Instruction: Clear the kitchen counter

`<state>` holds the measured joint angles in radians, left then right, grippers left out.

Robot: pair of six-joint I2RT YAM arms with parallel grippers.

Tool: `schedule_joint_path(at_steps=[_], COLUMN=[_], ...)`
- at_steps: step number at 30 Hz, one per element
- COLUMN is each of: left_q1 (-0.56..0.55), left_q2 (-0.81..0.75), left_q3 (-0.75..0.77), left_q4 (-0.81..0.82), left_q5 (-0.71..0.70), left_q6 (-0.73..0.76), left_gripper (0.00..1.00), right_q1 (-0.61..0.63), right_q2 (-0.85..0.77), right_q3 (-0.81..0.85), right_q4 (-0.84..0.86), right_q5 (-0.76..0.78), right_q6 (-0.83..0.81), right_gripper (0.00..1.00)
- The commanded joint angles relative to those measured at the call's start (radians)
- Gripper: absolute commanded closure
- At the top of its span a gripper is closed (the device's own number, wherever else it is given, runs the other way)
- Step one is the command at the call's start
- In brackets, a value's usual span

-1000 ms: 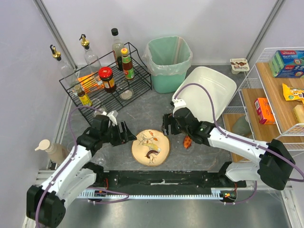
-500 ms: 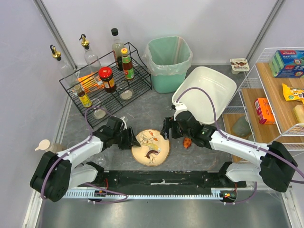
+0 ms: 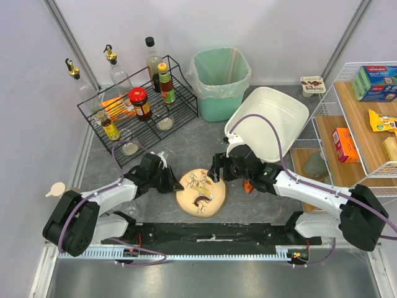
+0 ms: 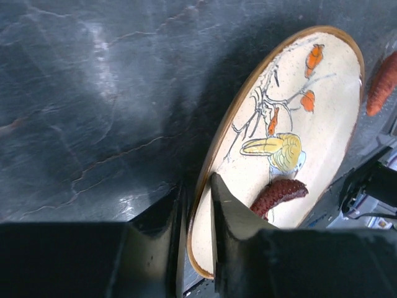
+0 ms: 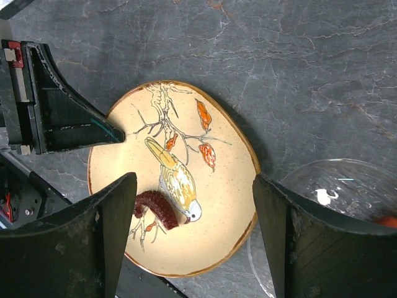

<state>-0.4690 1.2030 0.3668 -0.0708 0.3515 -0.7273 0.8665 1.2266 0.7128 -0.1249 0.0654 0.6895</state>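
On the dark mottled kitchen counter (image 3: 186,139) lies a round cream plate (image 3: 201,192) painted with a bird, and a dark red curled piece (image 3: 200,202) rests on it. My left gripper (image 3: 175,184) is shut on the plate's left rim. In the left wrist view the left gripper (image 4: 197,186) has one finger above the plate (image 4: 298,124) and one below it. My right gripper (image 3: 216,172) hovers over the plate's far right side. The right wrist view shows the right gripper (image 5: 193,179) open, its fingers wide on either side of the plate (image 5: 205,205) and apart from it.
A clear glass dish (image 5: 338,198) holding an orange piece (image 3: 247,185) sits just right of the plate. Behind stand a black wire rack (image 3: 139,105) of bottles, a green bin (image 3: 220,81) and a white tub (image 3: 270,118). A wooden shelf unit (image 3: 360,124) stands at right, a pump bottle (image 3: 59,189) at left.
My left gripper dropped to the plate's left rim and shut on it. The plate shifted slightly to the right. The right gripper moved a little nearer the plate and stayed open.
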Motion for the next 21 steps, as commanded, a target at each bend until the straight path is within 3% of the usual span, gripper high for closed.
schedule_joint_path(at_steps=[1,5,14,21], left_q1=[-0.006,-0.005,-0.003,0.010], left_q2=[0.018,-0.002,-0.196,-0.269], left_q3=[-0.015,-0.003,0.135,0.225], left_q4=[0.054,0.022,-0.225,-0.281], left_q5=[0.000,-0.028,-0.089,-0.013], left_q6=[0.026,0.038,0.091,0.085], left_gripper=[0.84,0.98,0.98,0.99], right_q1=[0.000,0.000,0.000,0.000], right_q2=[-0.009,-0.015,-0.022,-0.038], right_q3=[-0.004,-0.007,-0.009,-0.027], right_q4=[0.039,0.036,0.028,0.033], right_q5=[-0.010,-0.013,-0.015,0.048], right_q6=[0.019,0.024,0.039,0.094], right_gripper=[0.18,0.18,0.16,0.13])
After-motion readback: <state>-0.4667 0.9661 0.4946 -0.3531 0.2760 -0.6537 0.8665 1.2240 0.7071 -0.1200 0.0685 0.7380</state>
